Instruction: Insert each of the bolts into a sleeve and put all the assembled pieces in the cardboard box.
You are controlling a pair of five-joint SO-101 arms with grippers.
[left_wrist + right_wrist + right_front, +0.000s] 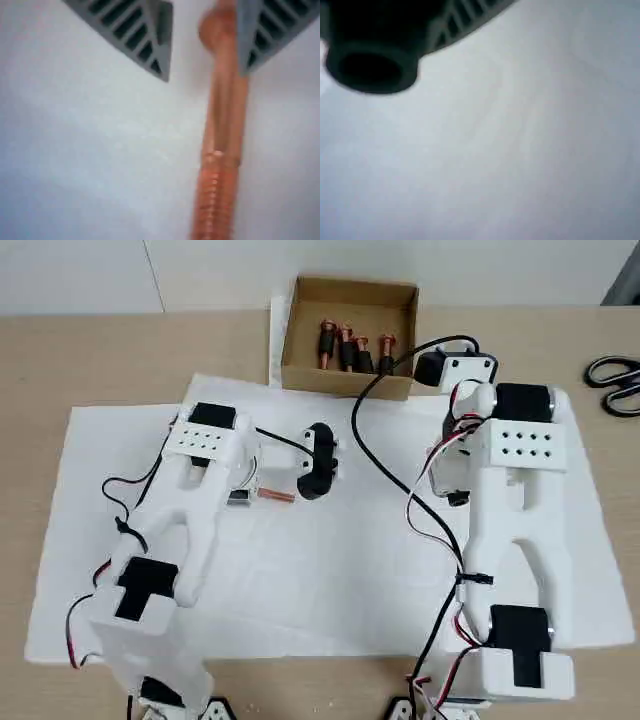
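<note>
The bolt (224, 130), lying on the sheet (330, 580), is being straddled by the open left tool (205, 75), one jaw touching its head; closure is probably best being centred on the shank, while the sleeve (370, 70) is being observed against the right tool (395, 35), grip state indeterminable.

Two white plastic arms, black motors and trailing cables
The left arm (182, 515) and right arm (520, 500) are built from white shells, each forked along its long link, with black motor blocks set at the joints. A white plate pierced by two rows of round holes is carried near each wrist. Thin red, white and black wires are looped along the links; a thick black cable is run beside the right arm. The fingers (135, 35) of the left gripper (205, 75) are grey, triangular and ribbed with dark slots
</note>
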